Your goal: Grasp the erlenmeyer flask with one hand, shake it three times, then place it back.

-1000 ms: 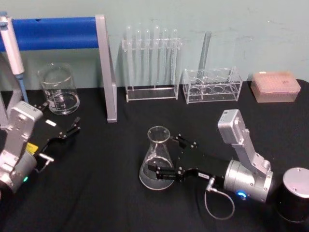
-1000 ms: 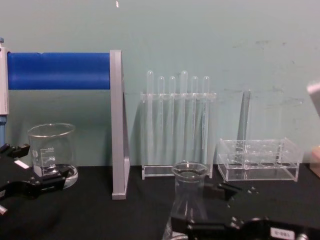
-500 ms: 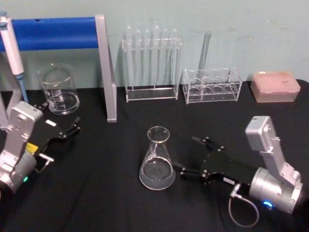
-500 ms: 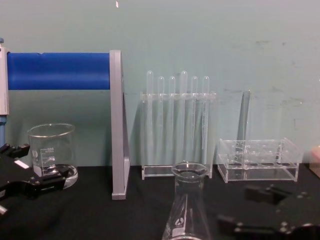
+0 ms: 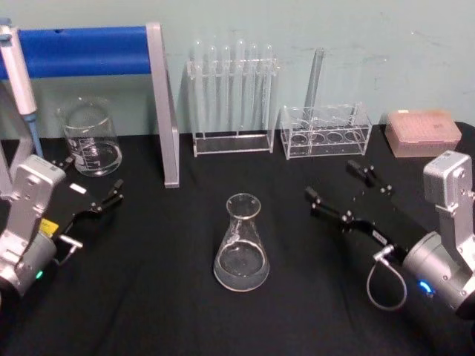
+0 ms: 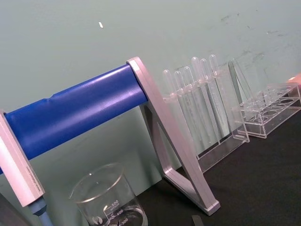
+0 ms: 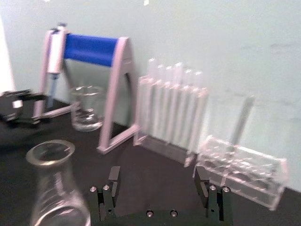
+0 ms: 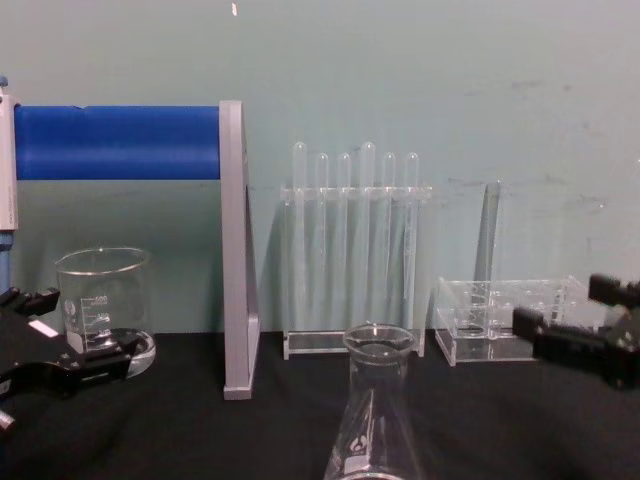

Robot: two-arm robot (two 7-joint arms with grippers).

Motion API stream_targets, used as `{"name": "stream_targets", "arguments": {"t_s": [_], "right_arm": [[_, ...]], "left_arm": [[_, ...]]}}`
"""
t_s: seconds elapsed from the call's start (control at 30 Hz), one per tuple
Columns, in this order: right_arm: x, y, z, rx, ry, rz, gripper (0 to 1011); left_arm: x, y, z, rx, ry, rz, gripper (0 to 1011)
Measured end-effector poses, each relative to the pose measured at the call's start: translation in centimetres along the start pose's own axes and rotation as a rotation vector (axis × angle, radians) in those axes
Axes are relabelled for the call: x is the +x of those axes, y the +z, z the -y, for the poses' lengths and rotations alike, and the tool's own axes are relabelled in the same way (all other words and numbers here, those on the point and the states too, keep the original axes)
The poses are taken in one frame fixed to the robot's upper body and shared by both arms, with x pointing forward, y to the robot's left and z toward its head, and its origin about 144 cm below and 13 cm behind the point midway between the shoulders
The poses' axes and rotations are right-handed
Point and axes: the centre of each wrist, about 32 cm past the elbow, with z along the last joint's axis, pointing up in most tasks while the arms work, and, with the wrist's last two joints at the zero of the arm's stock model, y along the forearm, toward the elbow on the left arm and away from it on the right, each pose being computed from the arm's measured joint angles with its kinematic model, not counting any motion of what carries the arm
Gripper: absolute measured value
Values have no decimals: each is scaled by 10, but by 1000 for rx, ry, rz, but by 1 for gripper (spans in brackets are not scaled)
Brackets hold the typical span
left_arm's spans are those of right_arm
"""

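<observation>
1. Erlenmeyer flask (image 5: 240, 245): clear glass, conical, upright on the black worktop (image 5: 178, 311), nothing touching it. A small white printed mark shows low on its side in the chest view. All places below are given relative to this flask.
2. Right hand (image 5: 345, 189): black, two jaws, released and spread wide, holding nothing. It is to the right of the flask and well apart from it, raised above the worktop, jaws pointing toward the racks at the back. In the right wrist view the flask stands off to one side of the two open jaws, not between them.
3. Left hand (image 5: 100, 199): black, with a small white label, far to the left of the flask, raised above the worktop. Jaws parted and empty.
4. Glass beaker (image 5: 90, 138): straight-walled, with graduation marks, behind and far left of the flask, just beyond the left hand.
5. Stand with blue bar (image 5: 82, 50) and grey upright: behind and left of the flask, between beaker and tube rack.
6. Test tube rack (image 5: 232, 96): clear, holding a row of upright tubes, directly behind the flask by the wall.
7. Low clear rack (image 5: 325, 132): behind and right of the flask, one tall tube standing in it.
8. Pink box (image 5: 423, 132): far right and behind the flask.
</observation>
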Motion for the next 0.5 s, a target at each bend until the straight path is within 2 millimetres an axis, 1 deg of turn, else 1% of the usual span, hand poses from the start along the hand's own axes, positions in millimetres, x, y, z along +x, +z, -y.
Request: {"name": "stream_targets", "arguments": {"t_s": [0.17,0.27,0.37,0.5], "right_arm": [[-3,0,-10,9,-106,20,1000],[-2,-3,-21,-23,-190,17,1000],[0,-5,-27,-48,-222,11,1000],[5,-14,-41,-110,-256,-7,1000]], "left_arm": [[0,0,0,0,0,0,1001],[0,0,0,0,0,0,1001],[0,0,0,0,0,0,1001],[0,0,0,0,0,0,1001]]}}
